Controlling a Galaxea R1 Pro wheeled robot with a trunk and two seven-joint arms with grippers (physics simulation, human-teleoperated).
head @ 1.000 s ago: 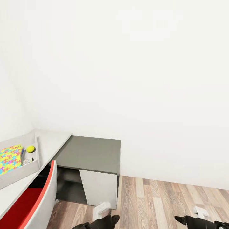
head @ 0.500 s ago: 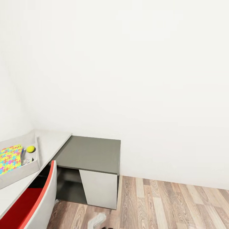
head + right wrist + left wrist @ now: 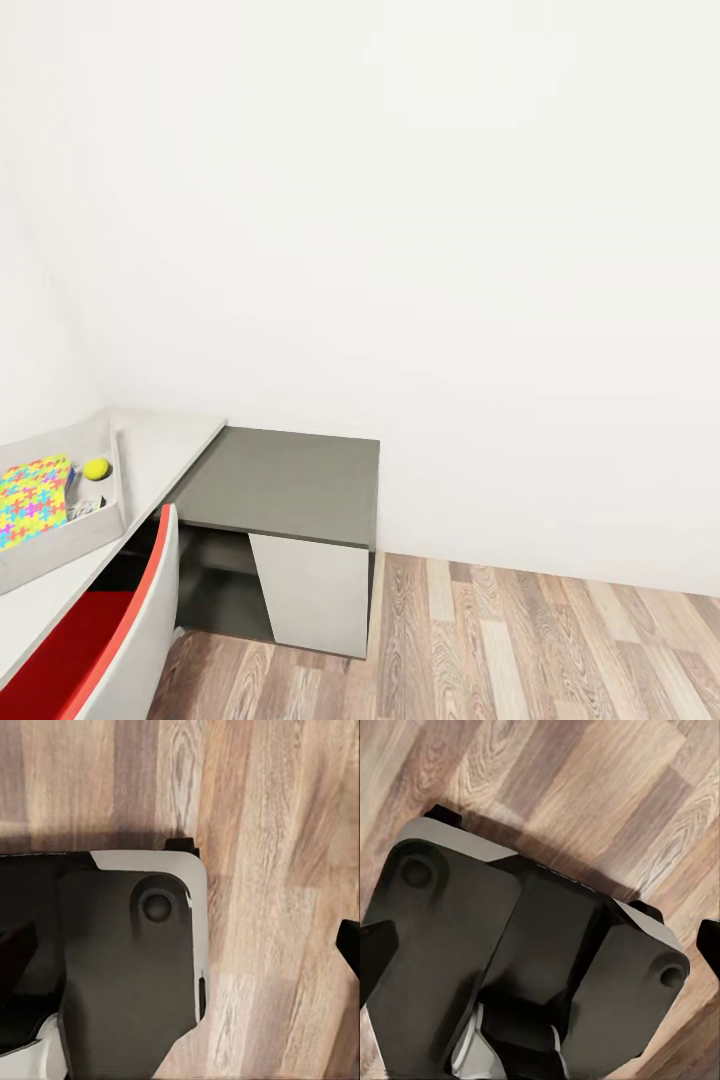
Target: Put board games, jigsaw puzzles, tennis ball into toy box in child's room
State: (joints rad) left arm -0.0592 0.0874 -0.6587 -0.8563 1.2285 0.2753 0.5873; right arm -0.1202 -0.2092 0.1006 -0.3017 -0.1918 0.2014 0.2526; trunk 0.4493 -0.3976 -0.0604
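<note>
A grey toy box (image 3: 108, 525) on the table (image 3: 170, 445) holds a jigsaw puzzle (image 3: 30, 498) and tennis ball (image 3: 96, 468). Both grippers, left gripper (image 3: 540, 945) and right gripper (image 3: 184, 949), hang spread wide over wooden floor (image 3: 520, 640).

The robot's base (image 3: 510, 967) is a broad black body of flat, faceted panels with rounded corners, edged along its upper rim by a pale grey shell. Each outer panel carries one round recessed socket near a corner. Small black tabs jut out past the grey rim. At each side of both wrist views sits a dark, pointed fingertip (image 3: 375, 952) of the pincer, matte black like the base.
</note>
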